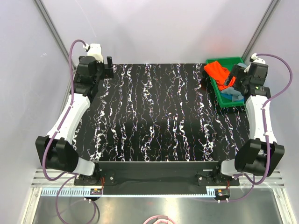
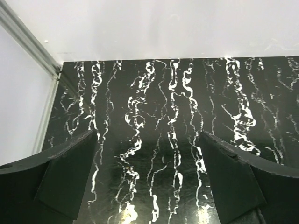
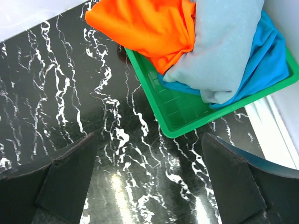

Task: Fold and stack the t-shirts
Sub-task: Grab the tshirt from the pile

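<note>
My left gripper (image 2: 149, 182) and right gripper (image 3: 149, 186) are both apart and empty, and just past the right one the tray (image 3: 184, 114) holds orange shirt (image 3: 145, 28), grey shirt (image 3: 219, 46) and blue shirt (image 3: 273, 60) bunched together: light, limp, probably slippery, so I'd pinch grey's top fold.

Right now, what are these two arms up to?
Nothing is held yet. The orange shirt, grey-blue shirt and teal-blue shirt lie crumpled in the green tray at the table's far right corner. The right gripper hangs open near the tray; the left gripper is open over the far left of the table.
</note>
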